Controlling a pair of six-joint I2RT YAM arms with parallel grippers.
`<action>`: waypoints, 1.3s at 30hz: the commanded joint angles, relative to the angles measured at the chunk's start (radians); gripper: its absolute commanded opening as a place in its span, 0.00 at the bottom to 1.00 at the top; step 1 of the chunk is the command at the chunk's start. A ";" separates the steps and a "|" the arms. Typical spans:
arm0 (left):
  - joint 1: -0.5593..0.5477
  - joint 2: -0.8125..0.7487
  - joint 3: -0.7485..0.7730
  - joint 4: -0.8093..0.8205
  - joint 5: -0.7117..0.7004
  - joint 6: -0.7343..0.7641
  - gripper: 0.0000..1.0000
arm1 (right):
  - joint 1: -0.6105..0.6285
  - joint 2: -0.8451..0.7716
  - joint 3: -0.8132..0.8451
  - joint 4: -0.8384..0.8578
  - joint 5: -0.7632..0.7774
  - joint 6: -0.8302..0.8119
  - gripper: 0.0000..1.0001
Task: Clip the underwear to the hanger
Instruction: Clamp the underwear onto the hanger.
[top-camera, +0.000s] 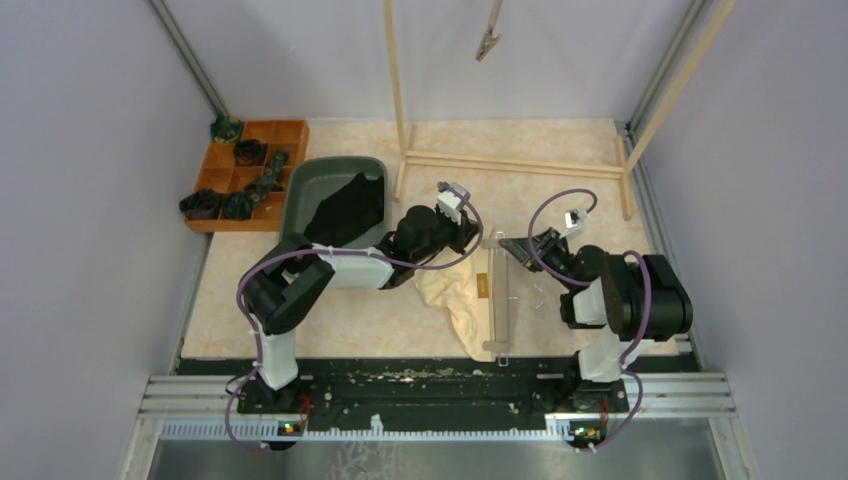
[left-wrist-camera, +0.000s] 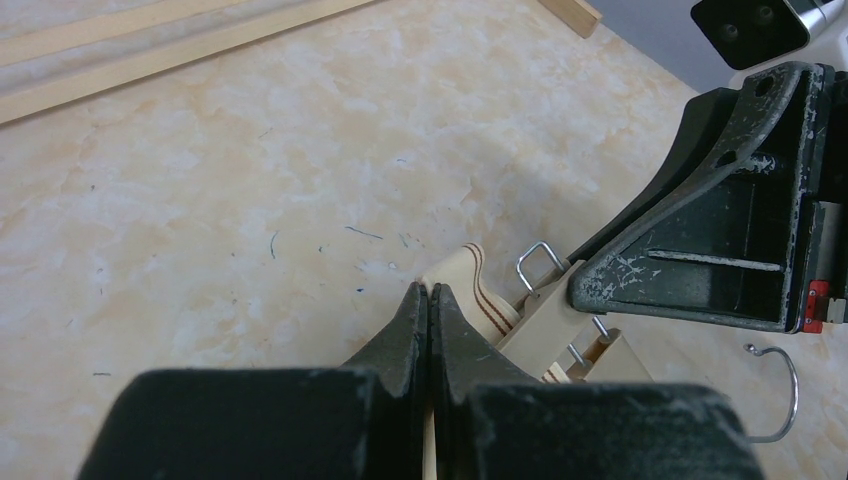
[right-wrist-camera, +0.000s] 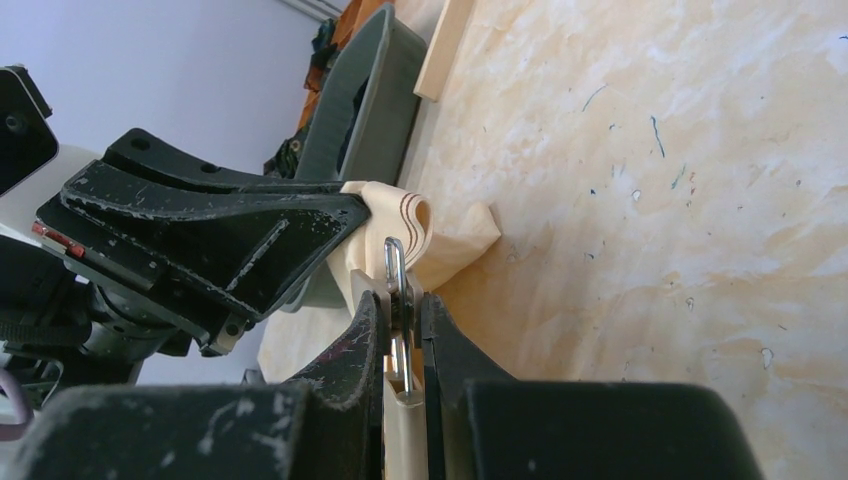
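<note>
Both grippers pinched shut at the far end of the hanger, one on cloth and one on metal.

The left gripper (left-wrist-camera: 430, 300) has its fingers pressed together on the striped band of the cream underwear (top-camera: 450, 295), which spreads over the table (top-camera: 330, 325) just left of the wooden hanger (top-camera: 499, 300) and touches it. The right gripper (right-wrist-camera: 405, 310) is clamped on the hanger's wire clip (right-wrist-camera: 397, 300), right beside that band. Its fingers hide whether the clip bites the cloth. Both wrist views cut off most of the hanger. The black underwear (top-camera: 345, 205) lies well apart in the grey bin (top-camera: 372, 166), partly hidden by the left arm.
</note>
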 joint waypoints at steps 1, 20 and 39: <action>-0.004 0.002 0.028 0.013 -0.005 -0.004 0.00 | -0.010 0.008 -0.005 0.083 -0.024 0.000 0.00; -0.003 -0.014 0.018 0.025 -0.005 -0.006 0.00 | -0.011 0.008 0.001 0.060 -0.018 -0.003 0.06; -0.003 -0.011 0.022 0.024 -0.015 -0.003 0.00 | -0.017 0.005 -0.001 0.054 -0.008 -0.005 0.51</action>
